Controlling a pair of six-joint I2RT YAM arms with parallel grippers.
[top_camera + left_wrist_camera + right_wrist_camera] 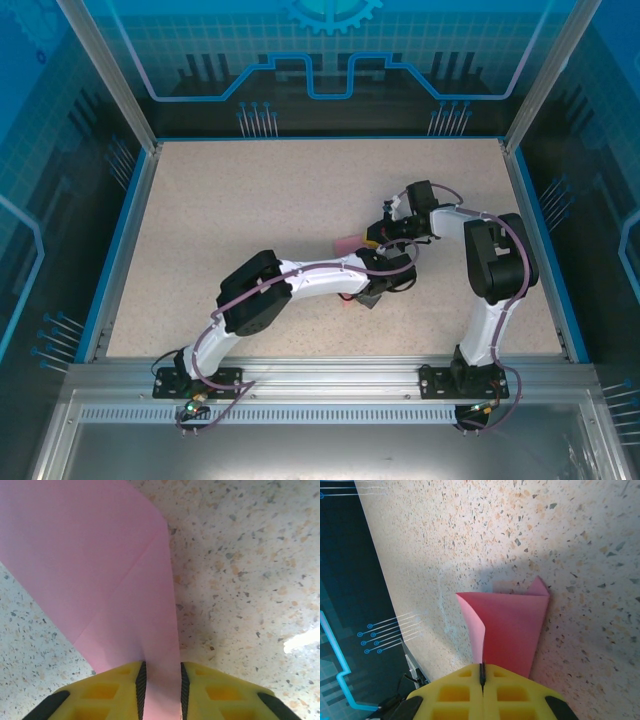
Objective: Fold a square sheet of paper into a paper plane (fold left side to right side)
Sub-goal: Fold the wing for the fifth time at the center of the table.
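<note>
Top external view: the left arm (300,278) and the right arm (495,262) reach inward and meet over the right-centre of the speckled beige surface (250,200). A thin pink-red sheet of paper (348,241) shows just beside their wrists, largely covered by them. Blue printed panels (330,60) enclose the surface on three sides. Left wrist view: the sheet lies flat on the surface with a diagonal crease running across it and one straight edge on the side toward bare surface. The yellow left fingers (107,690), lined with black pads, stand apart with a narrow gap, and a strip of the sheet fills that gap. The paper continues beneath one finger. Whether the pads press on the paper cannot be told. Right wrist view: the yellow right fingers (455,692) are closed together, with only a thin seam between them. A raised, curled layer of the sheet runs into that seam, so they are clamped on the paper. Beyond them the sheet is partly folded into a tapering shape with a pointed corner at its far side. It rests on the surface and casts a shadow.
</note>
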